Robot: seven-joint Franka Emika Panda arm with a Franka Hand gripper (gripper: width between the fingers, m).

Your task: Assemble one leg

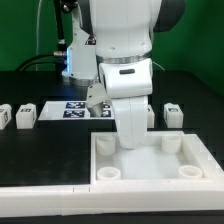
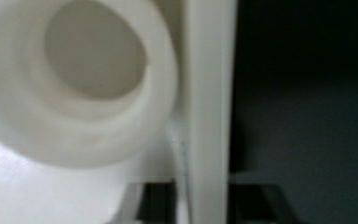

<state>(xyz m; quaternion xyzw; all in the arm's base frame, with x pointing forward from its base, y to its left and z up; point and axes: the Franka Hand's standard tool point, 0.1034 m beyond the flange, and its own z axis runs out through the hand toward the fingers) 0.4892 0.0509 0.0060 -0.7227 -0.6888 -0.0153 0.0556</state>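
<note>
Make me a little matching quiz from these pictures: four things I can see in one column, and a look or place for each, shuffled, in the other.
Things:
1 tray
2 marker board
3 legs
4 table

Looks or places:
A black surface under everything
B small tagged blocks lined up beyond the tray
C flat sheet, partly hidden behind the arm
D white, with round sockets in its corners

Pairs: 1-D, 2-C, 3-B, 4-A
</note>
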